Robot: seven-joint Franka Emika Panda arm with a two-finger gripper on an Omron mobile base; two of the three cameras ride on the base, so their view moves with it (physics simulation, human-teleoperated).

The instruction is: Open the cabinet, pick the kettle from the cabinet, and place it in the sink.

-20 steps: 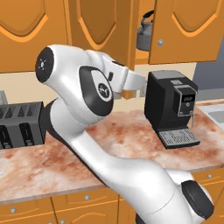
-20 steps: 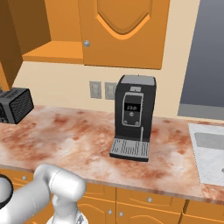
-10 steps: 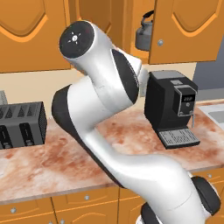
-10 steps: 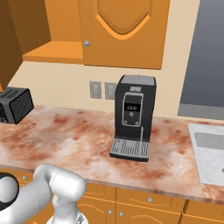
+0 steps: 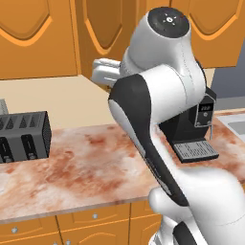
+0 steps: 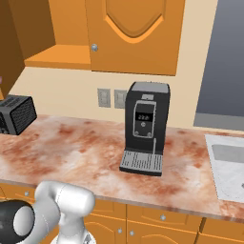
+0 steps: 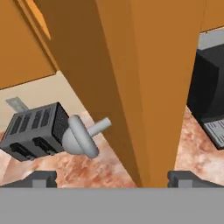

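Hand view: gripper [image 7: 112, 179] jaws spread wide, empty; orange-brown wooden cabinet door [image 7: 144, 78] edge-on between them, round silver knob [image 7: 81, 136] left. Step: opening. Next: swing door wider.

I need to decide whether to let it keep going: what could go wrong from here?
1. In the hand view the open gripper straddles the edge of the swung-out cabinet door; pushing forward could ram it.
2. The door's round knob sits beside the left fingertip; a sideways move may snag it.
3. In the left base view the arm's wrist end is in front of the coffee machine, so a wide swing might knock it. The arm also blocks that view of the cabinet opening.
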